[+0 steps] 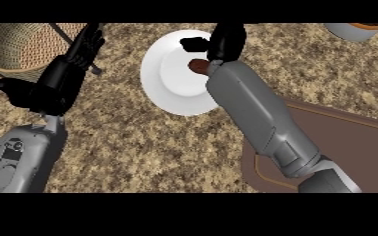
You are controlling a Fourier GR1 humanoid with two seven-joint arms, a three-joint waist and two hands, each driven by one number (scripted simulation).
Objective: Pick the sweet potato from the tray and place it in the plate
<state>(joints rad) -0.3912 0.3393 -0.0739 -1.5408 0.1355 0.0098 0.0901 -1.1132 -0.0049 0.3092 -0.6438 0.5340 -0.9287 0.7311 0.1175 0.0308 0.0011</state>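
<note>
speckled brown counter (148,150) filled the head view, with the white plate (173,75) taken as landmark. right hand (221,42) hung over the plate's right part, fingers curled downward; the sweet potato (198,66) showed as a small reddish-brown patch just under the wrist, over the plate's inner well. the forearm hid most of the space between hand and potato, and whether the hand was clamped on it or had let go, and whether the potato already touched the plate, could not be told. brown tray (347,145) lay to the lower right of the plate, partly under the right forearm, and showed nothing on its visible part. left hand (70,75) sat well left of the plate, fingers straight and apart, resting, holding nothing. woven basket (29,45) lay further left of the plate, behind that hand. judgement: placing step nearly done. risks noted: fingers lifting away could drag the potato or nudge the plate.
</note>
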